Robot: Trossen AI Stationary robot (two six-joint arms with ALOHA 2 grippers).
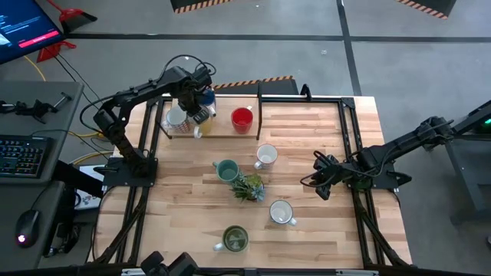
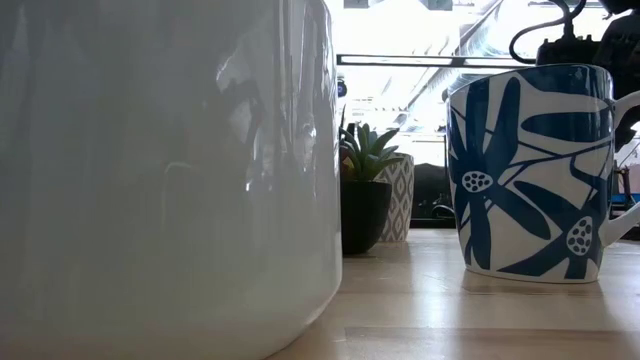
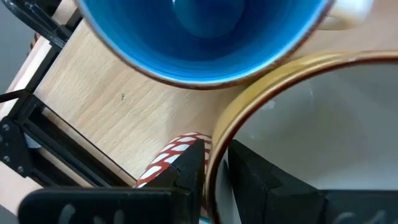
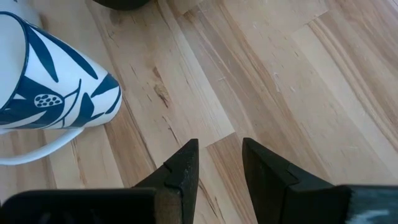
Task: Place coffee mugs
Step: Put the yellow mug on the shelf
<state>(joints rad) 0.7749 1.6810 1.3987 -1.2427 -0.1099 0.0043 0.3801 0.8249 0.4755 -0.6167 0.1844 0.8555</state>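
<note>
one gripper (image 3: 216, 163) pinches mug rim (image 3: 261, 93), seemingly.

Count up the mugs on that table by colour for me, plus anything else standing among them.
Red mug: 1
Blue mug: 1
Teal mug: 1
Olive mug: 1
White mugs: 4, one gold-rimmed, held in the left pincer
Plant: 1
Total: 8 mugs, 9 things in all
</note>
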